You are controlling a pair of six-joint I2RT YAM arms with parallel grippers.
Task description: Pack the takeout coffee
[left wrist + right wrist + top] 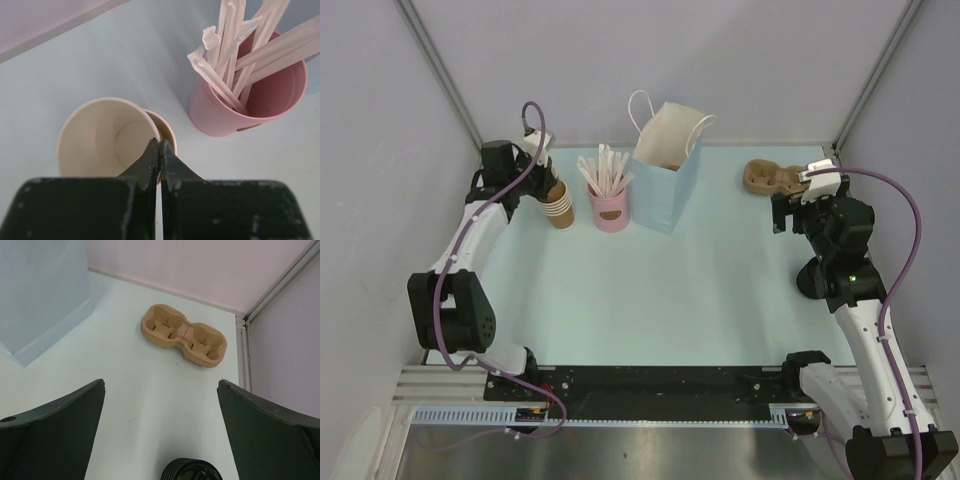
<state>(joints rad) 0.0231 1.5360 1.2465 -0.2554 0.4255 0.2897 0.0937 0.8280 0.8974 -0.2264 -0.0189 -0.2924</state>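
Right claw (161, 385) stands spread wide above the stack of ribbed round black cup lids, near the right edge of the bench (650, 300), nearer than the pulp cup carrier (183, 335). Left claw (159, 150) is pressed together at the rim of the stacked paper cups (95, 145), far-left.

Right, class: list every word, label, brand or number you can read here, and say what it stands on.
No text can be read.
Pink cup: small brown mark low on its wall, too blurred to read.
Paper bag, stack of tan cups, cup carrier, black lids: no print shows.
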